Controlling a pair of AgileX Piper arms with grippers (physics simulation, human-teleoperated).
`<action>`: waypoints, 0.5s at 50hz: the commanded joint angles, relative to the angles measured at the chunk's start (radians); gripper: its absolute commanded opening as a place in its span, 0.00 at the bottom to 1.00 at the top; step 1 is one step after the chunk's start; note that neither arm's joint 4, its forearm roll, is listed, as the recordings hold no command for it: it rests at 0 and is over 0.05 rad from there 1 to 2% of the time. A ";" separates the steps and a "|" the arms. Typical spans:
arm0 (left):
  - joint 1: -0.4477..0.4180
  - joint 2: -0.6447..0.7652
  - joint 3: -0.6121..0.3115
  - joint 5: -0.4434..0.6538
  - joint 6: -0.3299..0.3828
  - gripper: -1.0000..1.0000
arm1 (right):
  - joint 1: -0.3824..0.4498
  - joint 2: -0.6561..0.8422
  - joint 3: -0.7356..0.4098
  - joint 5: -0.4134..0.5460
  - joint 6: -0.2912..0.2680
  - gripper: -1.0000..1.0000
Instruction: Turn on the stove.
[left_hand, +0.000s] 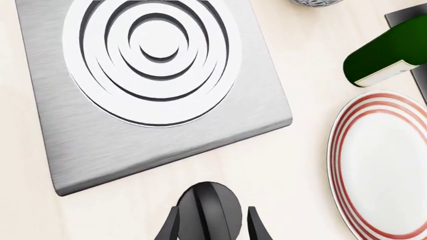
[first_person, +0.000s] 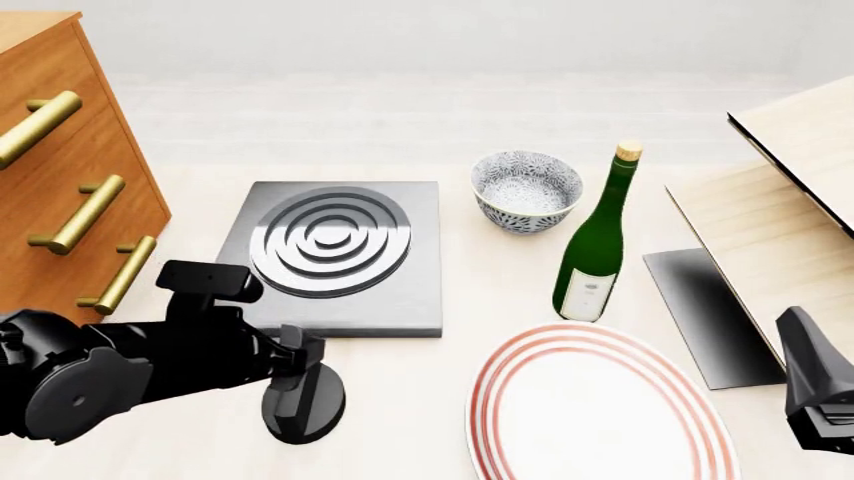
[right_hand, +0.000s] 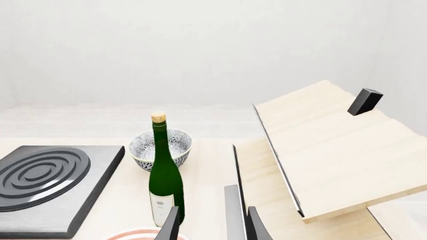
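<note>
The stove (first_person: 340, 262) is a flat square dark grey slab with concentric silver rings, left of the table's middle; it also shows in the left wrist view (left_hand: 153, 85) and the right wrist view (right_hand: 50, 182). Its small black round ridged knob (first_person: 304, 408) stands on the table just in front of the slab. My left gripper (first_person: 302, 362) is down over the knob (left_hand: 212, 207), open, with one finger on each side of it. My right gripper (first_person: 801, 340) is open and empty at the right edge, pointing over the table.
A white plate with red rings (first_person: 594, 405) lies front centre. A green bottle (first_person: 594, 245) and a patterned bowl (first_person: 527, 190) stand behind it. A wooden drawer cabinet (first_person: 67, 160) is at the left. A light wooden structure (first_person: 787, 200) rises at the right.
</note>
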 joint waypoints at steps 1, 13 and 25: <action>0.002 0.028 0.013 -0.033 -0.006 1.00 | 0.000 0.000 0.000 0.000 0.000 1.00; 0.000 0.070 0.018 -0.066 -0.014 1.00 | 0.000 0.000 0.000 0.000 0.000 1.00; -0.004 0.106 0.024 -0.097 -0.021 1.00 | 0.000 0.000 0.000 0.000 0.000 1.00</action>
